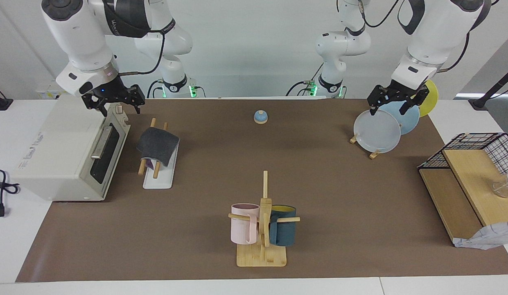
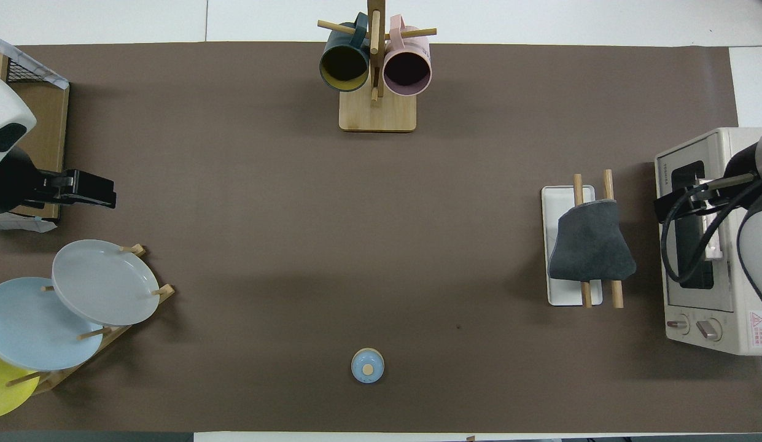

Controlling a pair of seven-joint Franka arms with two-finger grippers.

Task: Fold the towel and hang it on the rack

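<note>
While the towel (image 1: 157, 146) hangs folded over the rack (image 1: 159, 176), the right tool (image 1: 114, 105) hovers open above the oven (image 1: 69, 151); the left tool (image 1: 395, 104) hangs open near the wire shelf.

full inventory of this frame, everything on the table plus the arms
towel: 1, dark grey with a purple edge showing, draped over the rack
rack: 1, light-wood rods on a white base, in front of the oven
toaster oven: 1, cream, right arm's end
bell: 1, blue, mid-table near the robots
mug tree: 1, bamboo, pink and teal mugs, farthest from the robots
plate stand: 1, wood, grey, blue and yellow plates, left arm's end
wire shelf: 1, wood and black wire, left arm's end
left gripper: open, near the wire shelf
right gripper: open, over the oven
</note>
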